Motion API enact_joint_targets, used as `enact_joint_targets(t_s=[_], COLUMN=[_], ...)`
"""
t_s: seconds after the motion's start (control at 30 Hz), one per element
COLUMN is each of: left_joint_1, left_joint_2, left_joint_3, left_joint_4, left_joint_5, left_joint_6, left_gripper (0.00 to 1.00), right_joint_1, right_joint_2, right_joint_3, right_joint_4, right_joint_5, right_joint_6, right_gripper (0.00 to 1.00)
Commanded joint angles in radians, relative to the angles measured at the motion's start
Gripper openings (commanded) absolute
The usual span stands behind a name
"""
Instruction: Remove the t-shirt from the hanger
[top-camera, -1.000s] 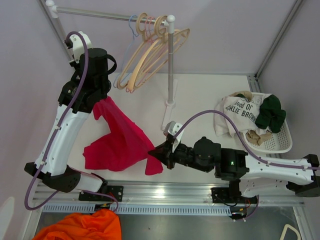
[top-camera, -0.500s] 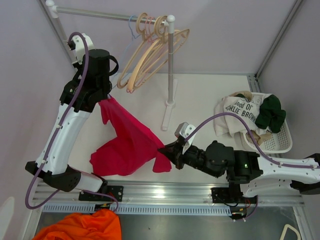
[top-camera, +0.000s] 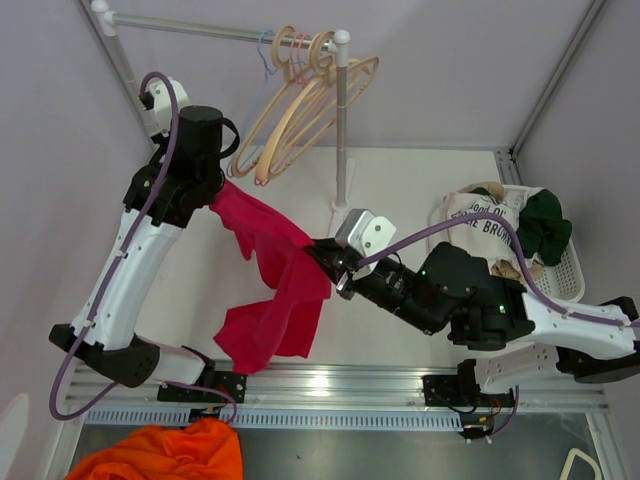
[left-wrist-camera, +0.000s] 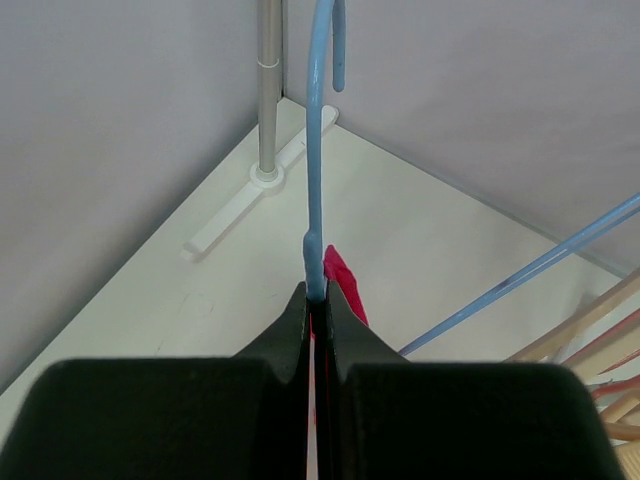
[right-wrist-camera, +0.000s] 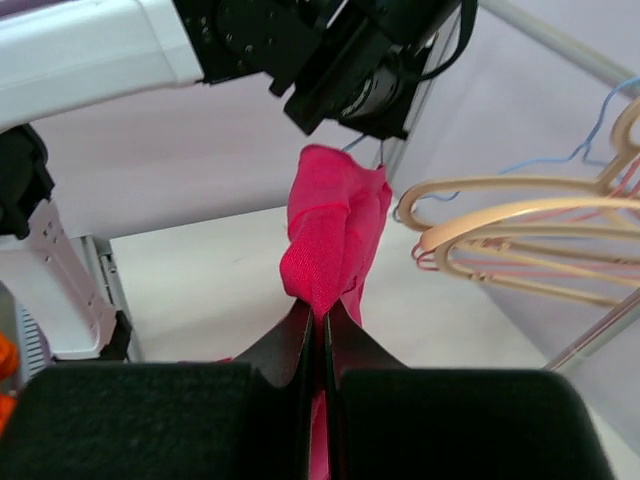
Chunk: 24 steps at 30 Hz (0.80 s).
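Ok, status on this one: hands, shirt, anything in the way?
Left hand shut on blue hanger neck. Right hand shut on red shirt, strung between both, not yet off. Spare hangers on rail close by.

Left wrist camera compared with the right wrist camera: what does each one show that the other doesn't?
Only the left wrist view plainly shows the left gripper shut on the neck of the blue hanger, and the rack pole's foot on the table. Only the right wrist view shows the right gripper shut on a fold of the red t-shirt, with the left arm above it. Both show the t-shirt, the tan hangers and the table.
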Motion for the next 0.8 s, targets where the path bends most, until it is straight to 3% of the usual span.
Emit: enact_joint_targets(t_s=[0.0,0.13,0.47,0.77], left_joint_1=[0.029,0.035,0.041,0.072], left_joint_2=[-0.015,0.005,0.111,0.136], left_joint_3=[-0.006,0.023,0.350,0.165], left_joint_4=[0.060,0.070,0.036,0.034], left_joint_5=[-0.064,-0.067,-0.050,-0.023], left_joint_6=[0.002,0.025,0.122,0.024], left_gripper=[0.01,0.01,0.01,0.01], right_joint_1=[0.023,0.025,0.028,0.034], right_joint_2=[0.004,0.011,0.077,0.013], right_joint_3=[0.165,0.268,0.466,0.445], right_joint_4=[0.062,0.028,-0.059,-0.067], right_joint_5=[-0.016,-0.033,-0.037,-0.033], right_joint_6=[-0.117,-0.137,-0.173,-0.159], right_gripper=[0.00,0.00,0.00,0.00])
